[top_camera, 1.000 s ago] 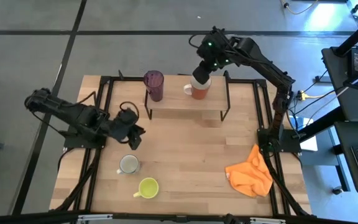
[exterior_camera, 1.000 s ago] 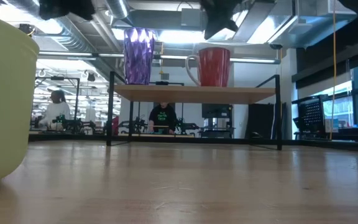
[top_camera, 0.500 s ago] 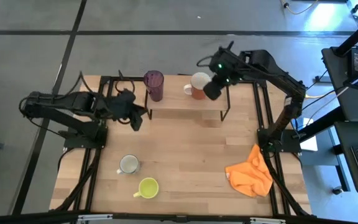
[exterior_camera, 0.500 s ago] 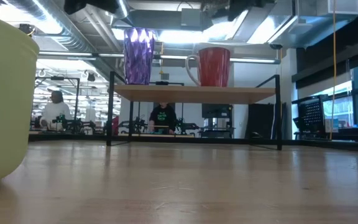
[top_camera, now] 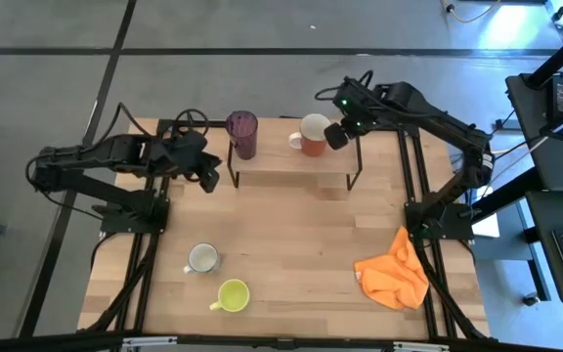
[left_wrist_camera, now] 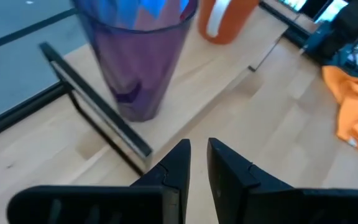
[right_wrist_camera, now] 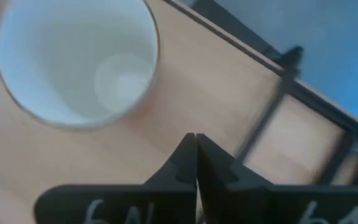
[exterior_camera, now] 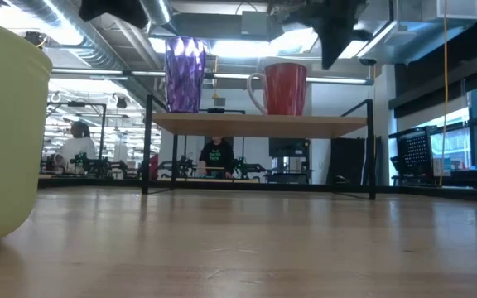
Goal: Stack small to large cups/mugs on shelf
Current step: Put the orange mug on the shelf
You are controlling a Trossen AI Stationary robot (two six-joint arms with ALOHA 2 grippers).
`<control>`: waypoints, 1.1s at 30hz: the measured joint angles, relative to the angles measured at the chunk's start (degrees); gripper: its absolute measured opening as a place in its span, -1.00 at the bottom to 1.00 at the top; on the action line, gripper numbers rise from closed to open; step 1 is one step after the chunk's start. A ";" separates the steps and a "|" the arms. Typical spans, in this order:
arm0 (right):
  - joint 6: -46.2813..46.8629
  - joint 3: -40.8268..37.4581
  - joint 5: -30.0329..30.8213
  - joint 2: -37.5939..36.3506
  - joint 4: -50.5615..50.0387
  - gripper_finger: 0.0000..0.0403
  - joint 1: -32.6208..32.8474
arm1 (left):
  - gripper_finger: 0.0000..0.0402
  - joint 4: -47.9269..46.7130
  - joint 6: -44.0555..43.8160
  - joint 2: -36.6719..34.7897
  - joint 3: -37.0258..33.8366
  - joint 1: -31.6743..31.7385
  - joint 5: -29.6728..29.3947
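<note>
The tall dark purple tumbler (top_camera: 242,133) and the reddish-brown mug with a white inside (top_camera: 313,134) stand upright on the light-wood shelf (top_camera: 291,162). Both also show in the low view, the tumbler (exterior_camera: 185,74) and the mug (exterior_camera: 285,88). The small white/grey mug (top_camera: 201,258) and the yellow-green mug (top_camera: 233,294) stand on the tabletop near its front. My left gripper (top_camera: 209,176) hovers by the shelf's left end, slightly open and empty, with the tumbler (left_wrist_camera: 138,56) just ahead of it. My right gripper (top_camera: 336,135) is shut and empty, just right of the reddish-brown mug (right_wrist_camera: 76,62).
An orange cloth (top_camera: 392,270) lies crumpled on the table's right side. The shelf's thin black legs (top_camera: 231,168) stand close to my left gripper. The middle of the tabletop (top_camera: 301,235) is bare wood. People sit in the room beyond the table (exterior_camera: 215,156).
My left gripper has moved from over the table's left middle toward the far edge, up to the shelf's left end by the tumbler. My right gripper has moved off the top of the reddish-brown mug toward the table's right; the mug stays upright on the shelf.
</note>
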 joint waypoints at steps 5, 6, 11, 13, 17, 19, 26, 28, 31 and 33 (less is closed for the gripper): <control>-1.19 -4.21 -3.61 -0.25 7.61 -0.99 -3.15 | -0.76 -1.98 -0.14 -0.83 -0.02 0.35 0.08; -1.24 -4.66 -3.63 -0.20 8.35 -0.99 -3.44 | -0.76 -2.37 -0.14 -0.93 -0.03 0.35 0.15; -2.73 -4.92 -3.20 -0.15 10.09 -0.98 -4.62 | -0.76 -3.04 -0.19 -1.37 -0.02 0.35 0.23; -2.96 -4.92 -3.30 0.00 11.69 -0.98 -5.16 | -0.76 -3.03 -0.19 -1.45 -0.02 0.35 0.23; -3.32 -4.92 -5.03 1.23 14.19 -0.98 -5.27 | -0.76 -3.03 -0.16 -1.43 -0.02 0.35 0.23; -3.84 -4.92 -6.57 2.12 14.69 -0.98 -5.27 | -0.76 -3.04 -0.14 -1.43 -0.02 0.35 0.23; -4.21 -4.97 -9.22 5.14 18.68 -0.98 -5.07 | -0.76 -4.21 -0.16 -1.43 -0.02 0.30 0.33; -4.19 -4.97 -9.55 5.57 20.56 -0.98 -5.09 | -0.76 -4.21 -0.19 -1.43 -0.02 0.30 0.43; -4.11 -4.97 -10.49 6.21 23.90 -0.98 -5.09 | -0.76 -4.23 -0.19 -1.43 -0.02 0.30 0.43; -4.02 -4.97 -12.37 6.27 26.35 -0.98 -5.11 | -0.76 -4.22 -0.19 -1.43 -0.02 0.30 0.43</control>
